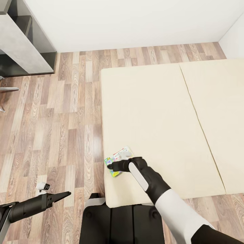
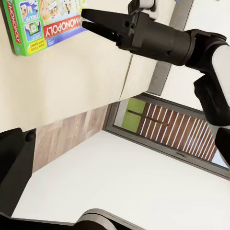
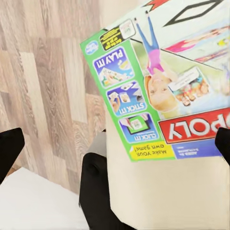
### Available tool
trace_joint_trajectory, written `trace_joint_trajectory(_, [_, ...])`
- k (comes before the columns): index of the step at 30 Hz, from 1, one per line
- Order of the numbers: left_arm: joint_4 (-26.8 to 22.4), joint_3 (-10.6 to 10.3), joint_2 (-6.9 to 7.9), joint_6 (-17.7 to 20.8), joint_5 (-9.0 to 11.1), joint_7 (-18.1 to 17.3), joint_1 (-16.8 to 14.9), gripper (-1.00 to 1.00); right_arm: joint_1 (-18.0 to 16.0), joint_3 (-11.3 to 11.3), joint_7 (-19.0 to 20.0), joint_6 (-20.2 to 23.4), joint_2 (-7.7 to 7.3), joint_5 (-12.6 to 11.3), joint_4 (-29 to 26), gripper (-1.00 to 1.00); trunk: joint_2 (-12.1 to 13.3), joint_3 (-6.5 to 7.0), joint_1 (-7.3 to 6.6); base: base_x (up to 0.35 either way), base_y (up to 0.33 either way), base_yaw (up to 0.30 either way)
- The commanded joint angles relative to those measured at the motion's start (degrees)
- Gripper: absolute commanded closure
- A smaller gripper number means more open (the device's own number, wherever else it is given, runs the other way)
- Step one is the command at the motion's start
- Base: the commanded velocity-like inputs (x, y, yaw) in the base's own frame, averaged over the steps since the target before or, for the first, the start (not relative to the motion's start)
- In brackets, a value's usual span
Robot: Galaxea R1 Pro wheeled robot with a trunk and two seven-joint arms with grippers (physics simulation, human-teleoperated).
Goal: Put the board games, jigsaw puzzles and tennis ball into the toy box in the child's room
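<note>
Nearest to me: black base and trunk at the foot of the head view, parked against the near edge of the bed [image 1: 152, 112].
Board game: a white-and-green Monopoly box [image 1: 117, 161] lying flat on the beige mattress at its near left corner, close to both edges. Its printed lid shows plainly in the right wrist view [image 3: 163, 91] and the left wrist view [image 2: 40, 21].
Right gripper: my right claw [image 1: 111, 166] hovers over the box's near left part. The right wrist view shows its two fingers [image 2: 98, 21] wide apart with nothing between them.
Left gripper: my left claw [image 1: 66, 194] hangs low over the wood floor [image 1: 61, 118], well apart from the box. Its fingers are wide open and hold nothing.
Handling, my guess: light, stiff card, flat and wide, with a glossy lid that may slide on my pads. Squeezing too hard could dent it.
Where to grip: across the thin edge at the corner nearest the mattress edge, one finger over the lid and one under.
Risk: held by one corner, the box could swing or slip out.
</note>
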Motion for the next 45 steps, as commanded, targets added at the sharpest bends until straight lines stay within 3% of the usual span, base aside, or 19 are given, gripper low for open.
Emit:
trace_joint_trajectory(1, [-0.01, 0.00, 0.01, 0.60, -0.05, -0.24, -0.01, -1.00, -0.06, 0.08, -1.16, 0.91, 0.00, -0.60, -0.57, -1.00, -0.09, -0.06, 0.03, 0.000, 0.000, 0.000])
trace_joint_trajectory(5, [-0.03, 0.00, 0.01, 0.56, -0.03, -0.24, -0.01, -1.00, -0.74, 0.02, -4.44, 3.54, 0.00, -0.52, -2.77, -1.00, -0.09, -0.06, 0.03, 0.000, 0.000, 0.000])
trace_joint_trajectory(18, [0.00, 0.67, 0.05, 0.52, -0.03, -0.24, -0.01, -1.00, -3.64, -0.37, -13.52, 4.32, 0.00, -0.07, -3.37, -1.00, -0.09, -0.06, 0.03, 0.000, 0.000, 0.000])
trace_joint_trajectory(25, [-0.01, 1.78, 0.05, 0.47, -0.01, -0.24, -0.01, -1.00, -4.52, -0.44, -14.36, 4.03, 0.00, 0.15, -3.33, -1.00, -0.09, -0.06, 0.03, 0.000, 0.000, 0.000])
trace_joint_trajectory(45, [-0.01, 2.02, 0.10, 0.46, 0.04, -0.24, -0.01, -1.00, -5.90, -0.54, -18.12, 3.88, 0.00, 1.72, -3.16, -1.00, -0.09, -0.06, 0.03, 0.000, 0.000, 0.000])
